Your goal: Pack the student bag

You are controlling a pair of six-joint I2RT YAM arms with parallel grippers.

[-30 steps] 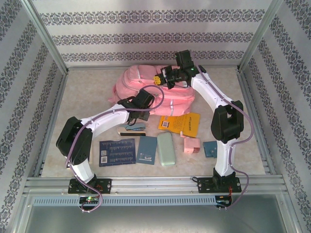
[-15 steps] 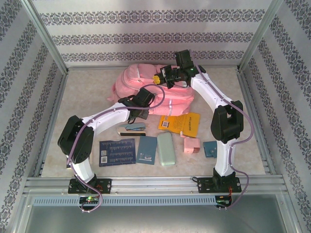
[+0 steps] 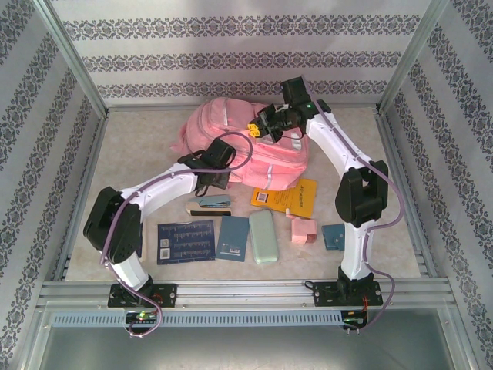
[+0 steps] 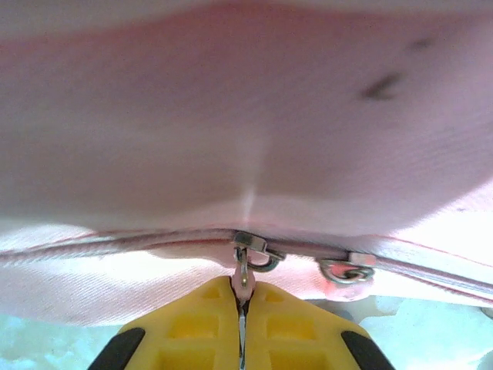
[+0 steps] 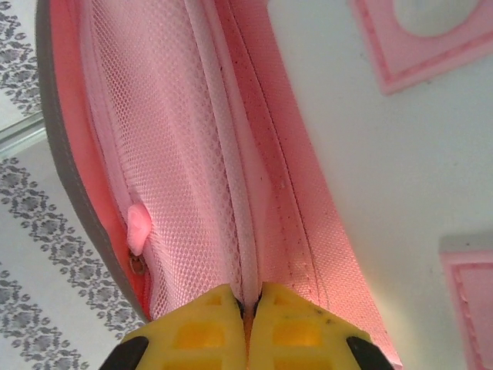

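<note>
At the bench's [image 3: 389,220] far edge, left tool [image 4: 241,299] pinches the student bag's [image 3: 223,127] zipper pull [image 4: 243,271], right tool [image 5: 248,305] its piping [image 5: 223,177].

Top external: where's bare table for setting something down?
Free: table left of the pink backpack up to the left wall, and the far right corner beyond the right arm. Crowded: the row before the backpack, blue card through teal pouch.
</note>
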